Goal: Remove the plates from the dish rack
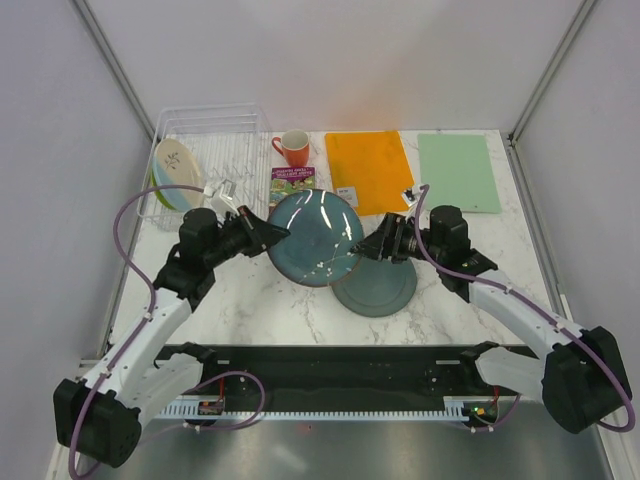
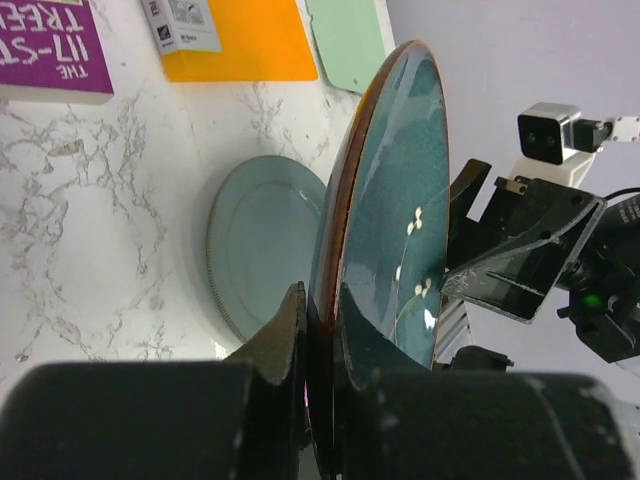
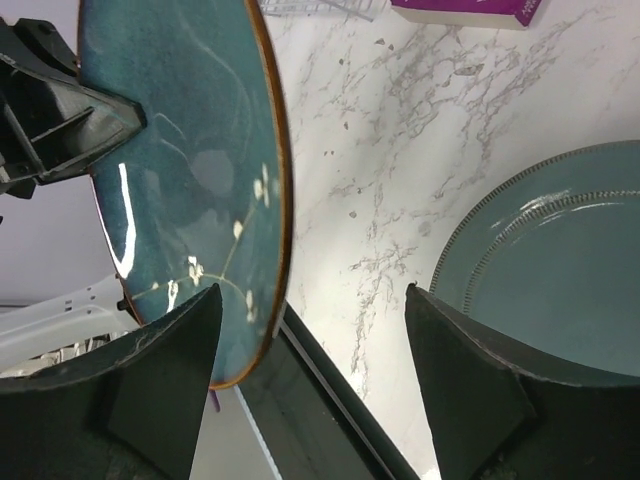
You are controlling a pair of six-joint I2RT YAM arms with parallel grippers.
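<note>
My left gripper (image 1: 280,232) is shut on the left rim of the glossy dark teal plate (image 1: 313,238), which it holds tilted above the table. In the left wrist view both fingers pinch that plate (image 2: 395,200) edge-on at the gripper (image 2: 325,310). At the plate's right rim my right gripper (image 1: 360,248) stands open; its wrist view shows the teal plate (image 3: 180,150) just inside the left finger (image 3: 170,350), untouched. A grey-green plate (image 1: 380,285) lies flat on the table below. The dish rack (image 1: 215,135) at the back left holds a cream plate (image 1: 175,165) and a lime-green one (image 1: 165,195).
An orange mug (image 1: 294,148) and a purple-and-green book (image 1: 292,180) sit just behind the held plate. An orange mat (image 1: 368,168) and a green mat (image 1: 458,170) lie flat at the back right. White walls enclose the table.
</note>
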